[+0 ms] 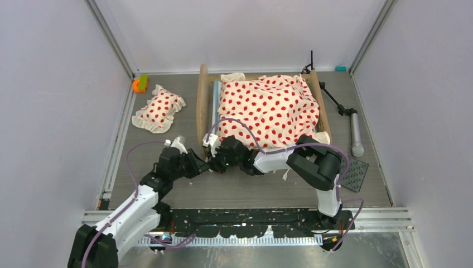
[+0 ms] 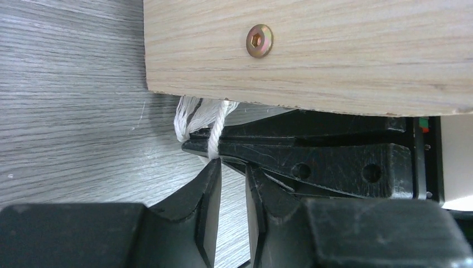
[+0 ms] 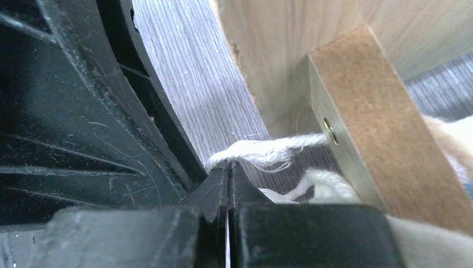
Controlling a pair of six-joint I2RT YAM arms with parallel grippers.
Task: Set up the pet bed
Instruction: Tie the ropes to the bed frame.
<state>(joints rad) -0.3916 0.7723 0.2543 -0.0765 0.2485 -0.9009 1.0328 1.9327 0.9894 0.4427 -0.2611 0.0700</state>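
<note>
Pet bed (image 1: 202,100) at the far middle of the tabletop (image 1: 251,190), long axis running left to right, draped in polka-dot bedding (image 1: 268,106). Both tools at its near left corner. Right tool (image 3: 228,167) clamped on a white cord (image 3: 262,151) under the frame. Left tool (image 2: 233,173) just beside, fingers narrowly parted, cord at their tips.

Left jaws ajar, right jaws closed
</note>
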